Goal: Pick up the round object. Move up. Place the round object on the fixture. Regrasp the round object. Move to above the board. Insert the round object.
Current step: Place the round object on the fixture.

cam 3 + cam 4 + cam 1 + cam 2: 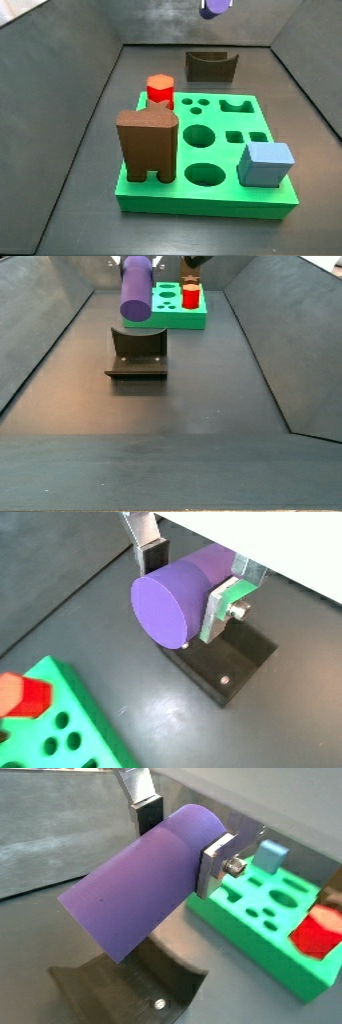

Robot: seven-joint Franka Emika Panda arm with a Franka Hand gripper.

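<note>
peg [177,604]: smooth, matt lavender plastic by the look of it, clamped in my gripper [190,584]; flat end face evenly dull
fingers [218,607]: flat brushed silver metal plates, dark matt pads, a shiny metal screw at 3 o'clock of the peg face in a wrist view
fixture [138,348]: dark brown-grey, matt, looks like plastic; faint sheen on its base plate
board [207,160]: bright green plastic, smooth, matt
red peg [160,89]: smooth, slightly glossy plastic
arch block [147,143]: brown, matt
blue block [267,164]: pale, smooth, matt
floor [160,436]: dark grey, smooth, soft sheen
</note>
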